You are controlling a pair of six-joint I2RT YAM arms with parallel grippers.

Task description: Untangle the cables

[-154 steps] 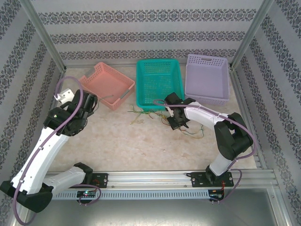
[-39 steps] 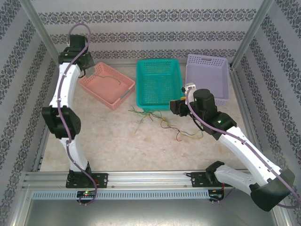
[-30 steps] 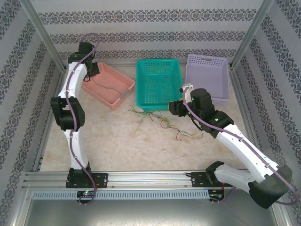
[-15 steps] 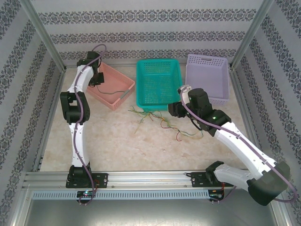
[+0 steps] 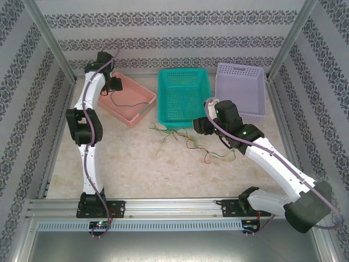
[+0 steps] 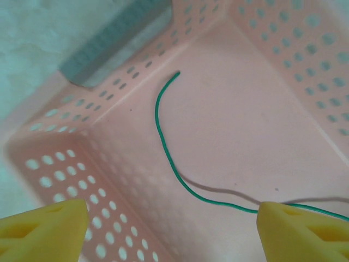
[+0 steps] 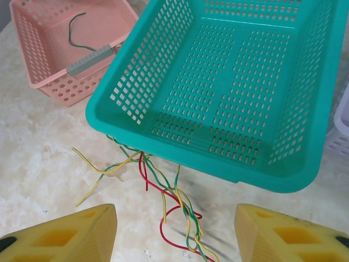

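A tangle of thin yellow, green and red cables (image 5: 185,139) lies on the table just in front of the teal basket (image 5: 184,95). My right gripper (image 5: 199,125) hovers beside its right end. In the right wrist view the right gripper (image 7: 172,213) is open, and the cables (image 7: 180,202) lie on the table below the gap between its fingers. One green cable (image 5: 128,103) lies apart in the pink basket (image 5: 112,107). My left gripper (image 5: 113,84) hangs over that basket. In the left wrist view the left gripper (image 6: 172,210) stands wide open above the green cable (image 6: 163,142), which runs behind the right finger (image 6: 300,232).
A purple basket (image 5: 240,90) stands at the back right, next to the teal one. The pink basket has a grey handle (image 6: 114,43) on its rim. Patterned walls and metal posts close in the table on three sides.
My left gripper has come down over the pink basket and opened, and the green cable now lies on the basket floor. The right gripper has risen from the tangle.
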